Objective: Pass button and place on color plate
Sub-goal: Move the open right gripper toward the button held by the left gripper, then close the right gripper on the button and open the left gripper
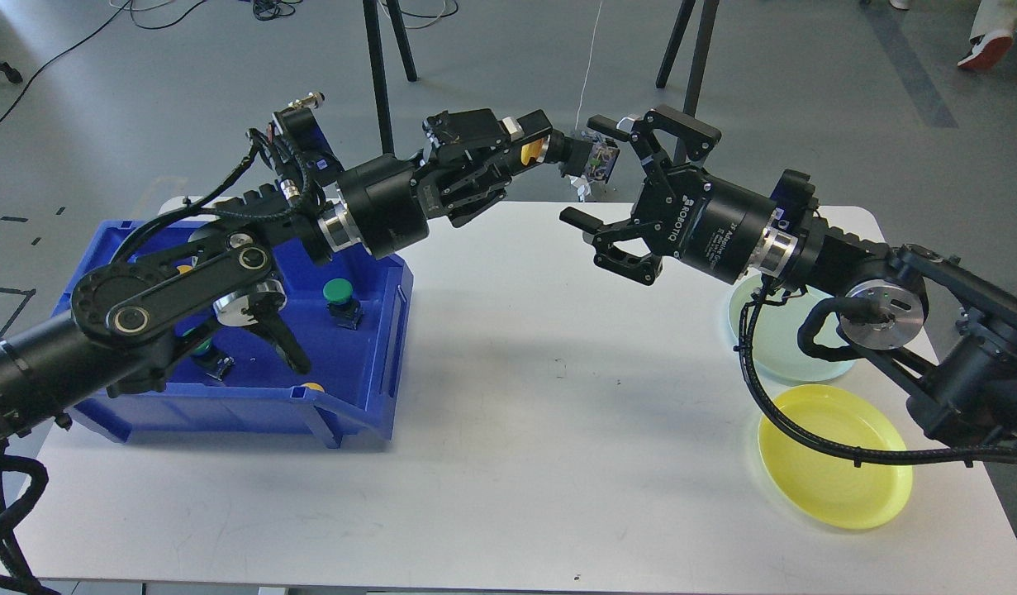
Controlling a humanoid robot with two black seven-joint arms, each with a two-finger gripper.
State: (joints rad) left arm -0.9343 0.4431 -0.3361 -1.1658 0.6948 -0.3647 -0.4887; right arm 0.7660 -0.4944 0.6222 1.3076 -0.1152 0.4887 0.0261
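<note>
My left gripper (531,142) is shut on a yellow button (558,154), held high above the table's far edge; its yellow cap sits between the fingers and its black body with a coloured end (597,159) sticks out to the right. My right gripper (592,175) is open, its upper finger above the button's end and its lower finger below it, not closed on it. A yellow plate (834,467) and a pale green plate (785,339) lie at the right, partly behind my right arm.
A blue bin (355,372) at the left holds a green button (340,300), another green one (204,351) under my left arm, and a yellow one (313,387) at its front edge. Black tripod legs (384,74) stand behind the white table (516,397).
</note>
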